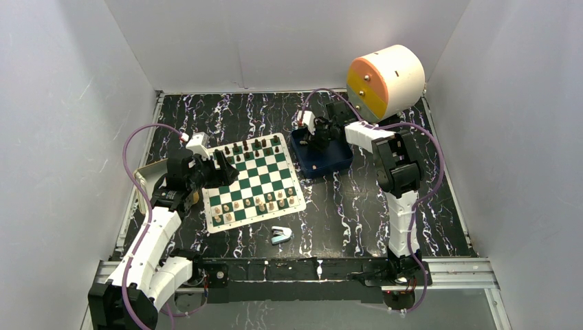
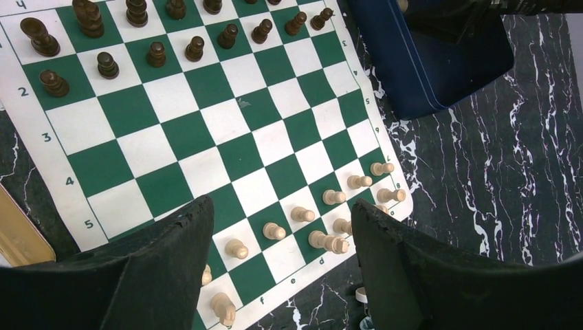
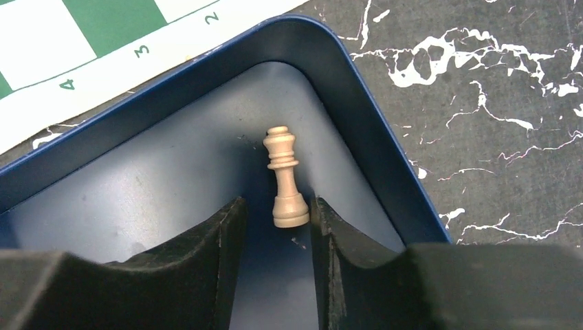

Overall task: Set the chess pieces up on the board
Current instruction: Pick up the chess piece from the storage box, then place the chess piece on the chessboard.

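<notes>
Right fingers are down inside the blue tray, at the upper right of the top view. At least two light pieces are in the tray, the one by the fingers a king or queen by the crown; hard to say which.

It seems to lie flat on the tray floor, base toward the fingers, head pointing away to the tray's rounded corner. Its long axis runs in line with the fingers, not across them.

The base sits in the gap. The fingers are apart: the one at frame right is touching or just beside it, and a sliver of floor shows on the other side. Not clamped yet.

Left fingers hang wide apart, holding nothing, over the board near its light rows and well apart from the tray. The right arm is plainly nearer; closing on the base looks like the coming move.
</notes>
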`<action>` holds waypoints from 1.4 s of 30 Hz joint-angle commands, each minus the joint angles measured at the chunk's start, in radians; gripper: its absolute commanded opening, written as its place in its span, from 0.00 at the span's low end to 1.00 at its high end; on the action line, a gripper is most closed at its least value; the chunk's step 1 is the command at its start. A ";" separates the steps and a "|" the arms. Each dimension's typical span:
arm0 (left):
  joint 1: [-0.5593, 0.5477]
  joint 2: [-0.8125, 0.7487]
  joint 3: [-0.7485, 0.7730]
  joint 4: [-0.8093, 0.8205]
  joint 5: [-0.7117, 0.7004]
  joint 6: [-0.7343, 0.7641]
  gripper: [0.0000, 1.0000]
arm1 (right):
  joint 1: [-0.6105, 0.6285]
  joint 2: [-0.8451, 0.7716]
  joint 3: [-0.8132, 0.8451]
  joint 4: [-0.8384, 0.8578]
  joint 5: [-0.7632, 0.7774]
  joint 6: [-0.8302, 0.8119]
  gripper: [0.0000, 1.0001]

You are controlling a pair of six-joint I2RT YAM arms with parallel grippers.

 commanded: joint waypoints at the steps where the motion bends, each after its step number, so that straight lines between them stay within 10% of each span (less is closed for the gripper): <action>1: 0.003 -0.009 -0.002 0.025 0.013 -0.002 0.69 | 0.005 0.015 0.037 -0.039 0.017 -0.052 0.44; 11: 0.003 -0.001 -0.006 0.032 0.026 -0.019 0.63 | 0.025 -0.019 0.025 -0.063 0.115 -0.079 0.16; 27: 0.003 0.038 0.063 -0.027 0.182 -0.163 0.57 | 0.048 -0.354 -0.188 -0.050 0.373 0.090 0.11; 42: 0.002 0.125 0.275 -0.065 0.433 -0.377 0.53 | 0.285 -0.846 -0.565 0.225 0.209 0.368 0.12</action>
